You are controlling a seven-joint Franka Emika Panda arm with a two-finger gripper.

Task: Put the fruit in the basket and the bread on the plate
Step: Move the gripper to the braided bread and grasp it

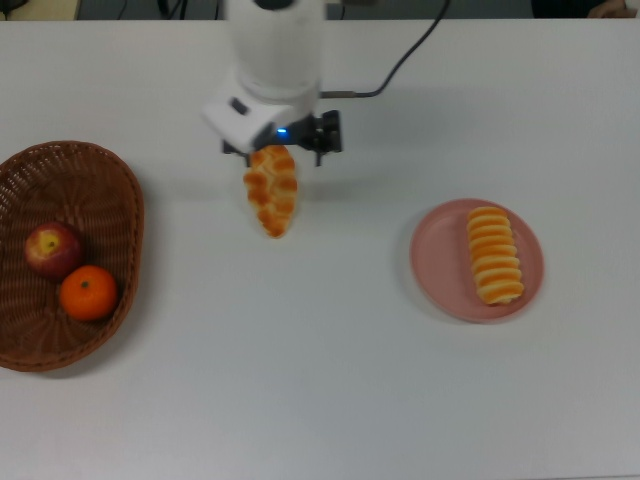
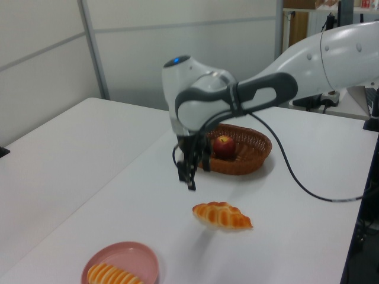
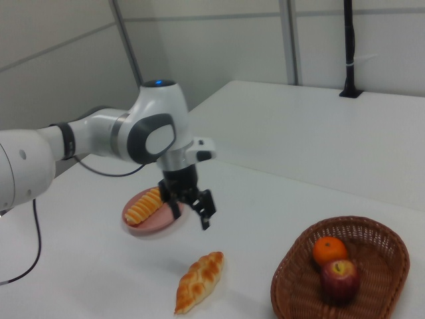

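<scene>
The end effector (image 3: 192,207) hangs open and empty above the braided pastry (image 1: 271,189) mid-surface. Apple (image 1: 52,248) and tangerine (image 1: 88,292) sit in the wicker basket (image 1: 118,200); the ribbed roll (image 1: 494,254) lies on the pink plate (image 1: 434,262).

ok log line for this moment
gripper open, empty, above braided pastry | apple, tangerine in basket | ribbed roll on plate

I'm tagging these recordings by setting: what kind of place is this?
Probably a lab or office: a robot arm's gripper works over plain white tables, with partition walls behind.
</scene>
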